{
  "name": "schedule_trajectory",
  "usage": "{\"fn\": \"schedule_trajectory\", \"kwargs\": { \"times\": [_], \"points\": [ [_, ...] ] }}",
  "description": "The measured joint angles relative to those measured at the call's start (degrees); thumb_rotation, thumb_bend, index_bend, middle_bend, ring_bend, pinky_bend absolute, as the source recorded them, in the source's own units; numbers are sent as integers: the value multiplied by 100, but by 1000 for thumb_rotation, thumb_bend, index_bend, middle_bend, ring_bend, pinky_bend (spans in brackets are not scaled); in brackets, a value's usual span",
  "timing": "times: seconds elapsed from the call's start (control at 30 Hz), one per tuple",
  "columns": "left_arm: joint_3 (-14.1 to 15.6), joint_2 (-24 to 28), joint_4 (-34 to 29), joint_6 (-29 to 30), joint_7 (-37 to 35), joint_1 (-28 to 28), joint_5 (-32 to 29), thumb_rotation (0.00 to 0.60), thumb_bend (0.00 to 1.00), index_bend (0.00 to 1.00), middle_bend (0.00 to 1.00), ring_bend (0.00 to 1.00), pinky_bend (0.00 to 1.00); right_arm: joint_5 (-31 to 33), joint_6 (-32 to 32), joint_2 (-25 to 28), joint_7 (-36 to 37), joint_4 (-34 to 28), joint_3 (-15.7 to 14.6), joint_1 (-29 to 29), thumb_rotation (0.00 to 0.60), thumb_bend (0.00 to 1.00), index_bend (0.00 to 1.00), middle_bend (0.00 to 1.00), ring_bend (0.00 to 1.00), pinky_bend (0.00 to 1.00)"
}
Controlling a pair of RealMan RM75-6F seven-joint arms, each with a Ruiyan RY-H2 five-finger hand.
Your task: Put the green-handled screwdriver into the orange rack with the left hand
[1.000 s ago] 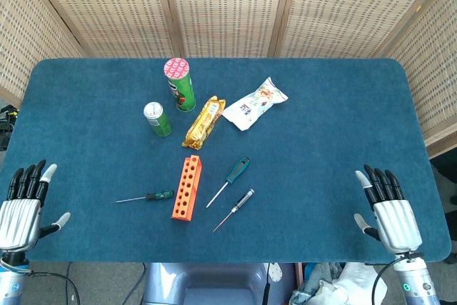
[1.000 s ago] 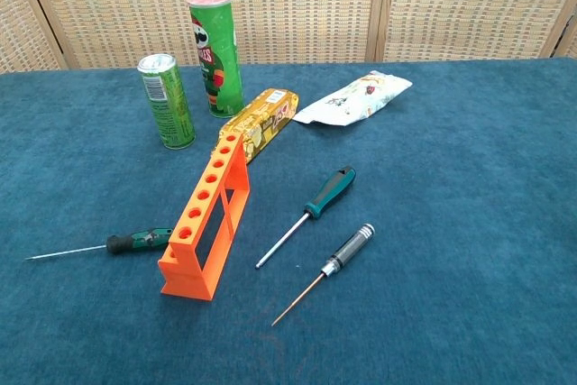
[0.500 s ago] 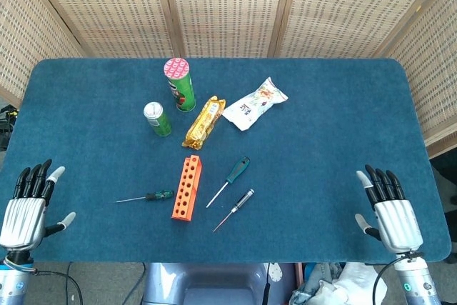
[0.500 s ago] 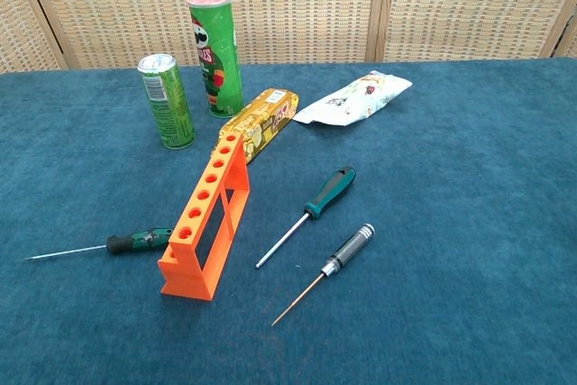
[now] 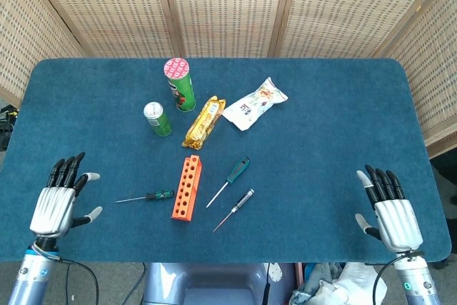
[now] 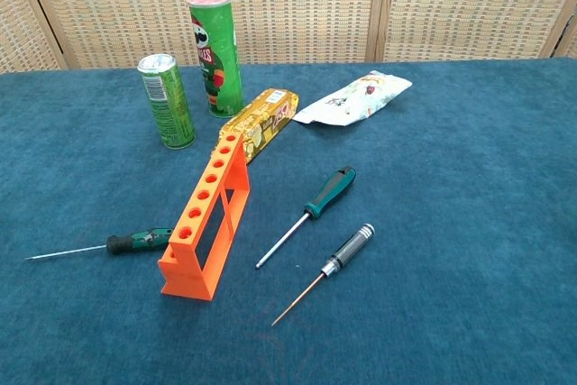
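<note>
Approach step: left hand [image 5: 61, 196], fingers spread and empty, near the green-handled screwdriver [image 5: 146, 196] beside the orange rack [image 5: 186, 188]; next, reach and grasp its handle; right hand [image 5: 388, 208] idle, fingers apart.

On the blue tabletop [image 5: 335, 141] stand a tall green crisp tube [image 5: 181, 84] and a small green can [image 5: 157, 118], beside a yellow biscuit packet [image 5: 203, 122], a white snack bag [image 5: 254, 103], and a black-handled screwdriver [image 5: 234, 209].
</note>
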Motion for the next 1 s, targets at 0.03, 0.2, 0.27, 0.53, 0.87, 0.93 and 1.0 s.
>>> {"fn": "schedule_trajectory", "kwargs": {
  "times": [0.03, 0.2, 0.27, 0.53, 0.87, 0.93, 1.0],
  "points": [
    [-8, -31, -20, -92, 68, -50, -54, 600, 171, 337, 0, 0, 0, 6, 4, 6, 14, -1, 3, -3, 600, 240, 0, 0, 0, 0],
    [-79, -349, -34, -521, 532, -342, -440, 600, 186, 343, 0, 0, 0, 25, 19, 25, 66, 5, 19, -9, 600, 241, 0, 0, 0, 0],
    [-112, -491, 11, -647, 669, -437, -611, 600, 191, 346, 0, 0, 0, 30, 23, 33, 88, 8, 24, -10, 600, 238, 0, 0, 0, 0],
    [-269, -977, 331, -986, 911, -753, -1196, 600, 225, 368, 0, 0, 0, 40, 3, 37, 105, 18, 25, -5, 600, 237, 0, 0, 0, 0],
    [-422, -1441, 632, -1233, 1241, -1149, -1715, 600, 242, 388, 0, 0, 0, 54, -1, 43, 130, 21, 33, -2, 600, 240, 0, 0, 0, 0],
    [-426, -1518, 669, -1250, 1270, -1193, -1781, 600, 245, 395, 0, 0, 0, 53, 8, 49, 149, 21, 34, -5, 600, 242, 0, 0, 0, 0],
    [-424, -1603, 714, -1261, 1286, -1234, -1841, 600, 249, 401, 0, 0, 0, 52, 14, 53, 158, 22, 36, -7, 600, 239, 0, 0, 0, 0]
  ]
}}
